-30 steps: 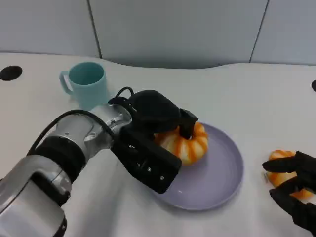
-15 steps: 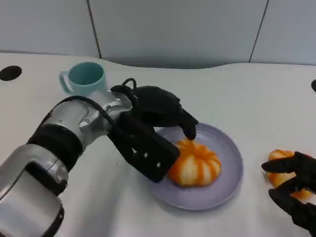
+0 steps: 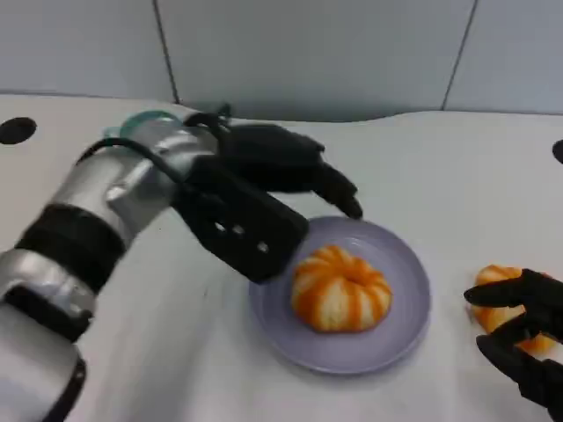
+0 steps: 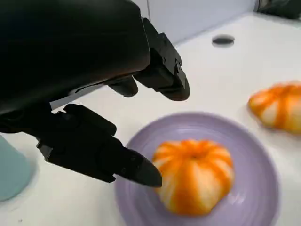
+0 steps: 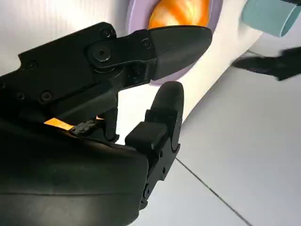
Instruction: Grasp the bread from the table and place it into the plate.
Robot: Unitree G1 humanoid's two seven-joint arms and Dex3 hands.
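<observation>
Hovering open over the plate [image 3: 400,330], the left robot hand [image 3: 281,171] could clip the pumpkin-shaped bread [image 3: 340,288], nudging it off.

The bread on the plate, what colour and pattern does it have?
The bread is orange with pale cream stripes running out from its centre; the left wrist view shows it best.

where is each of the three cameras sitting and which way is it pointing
Head view: from the robot's head or chest, down at the white table; shows the silver left forearm, left hand raised beside the plate, right hand at the second bread.
Left wrist view: behind the left hand, facing the bread on the plate.
Right wrist view: behind the right hand, toward the plate and teal cup.
Shared: all three show the plate with the bread.
</observation>
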